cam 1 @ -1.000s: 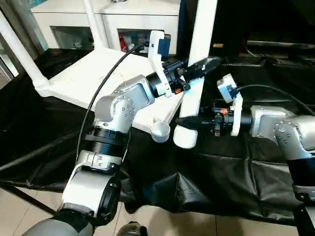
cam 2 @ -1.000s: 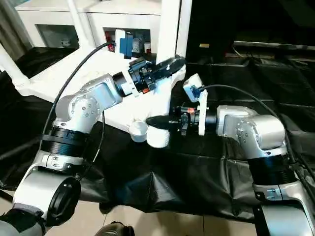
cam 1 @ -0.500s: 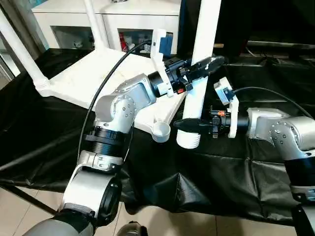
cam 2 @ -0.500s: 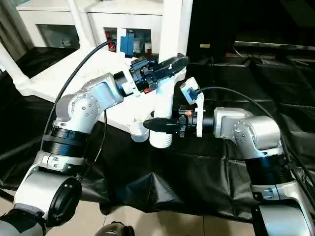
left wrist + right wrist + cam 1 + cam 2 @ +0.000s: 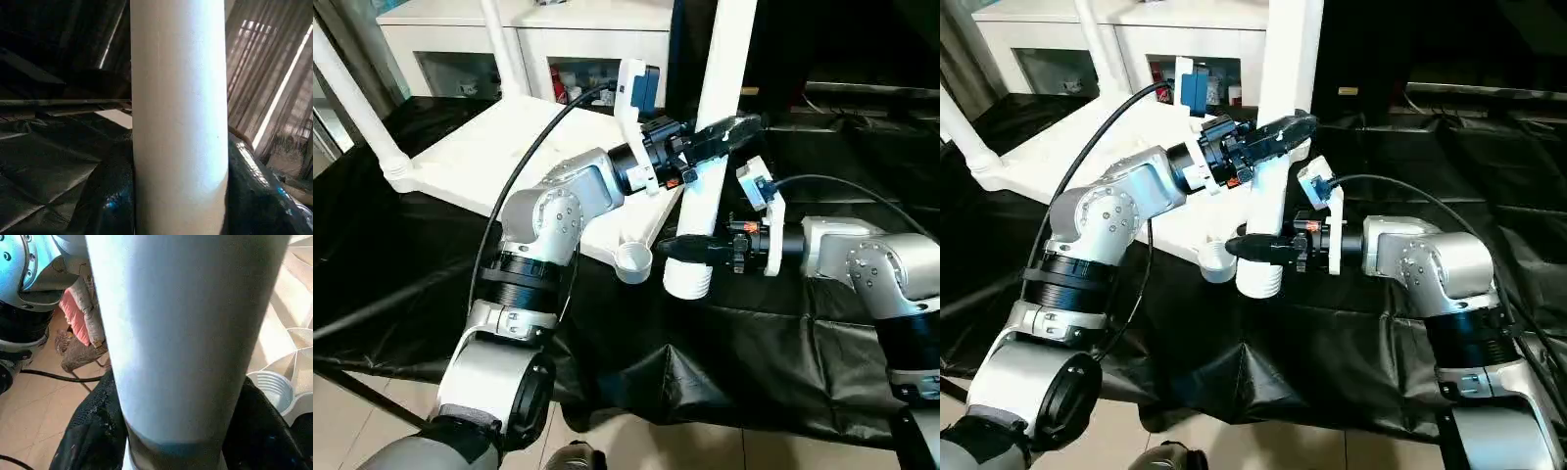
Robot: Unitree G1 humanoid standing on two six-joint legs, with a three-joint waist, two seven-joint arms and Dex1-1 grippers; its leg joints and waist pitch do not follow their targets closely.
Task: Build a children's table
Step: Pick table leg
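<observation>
The children's table's white tabletop lies upside down on the black cloth, with three legs standing in its sockets. A fourth white leg is held nearly upright just right of the empty near corner socket. My left gripper is shut on its middle. My right gripper grips it just above its ribbed lower end, one finger across its front. The leg stands close in both wrist views, with the socket beside it in the right one.
The black-draped work table ends at a front edge close to me, with tiled floor below. A white cabinet stands behind the tabletop. A black cable arcs over my left arm.
My right gripper has closed on the leg's lower end. The leg stands a little more upright. My left gripper keeps its hold.
</observation>
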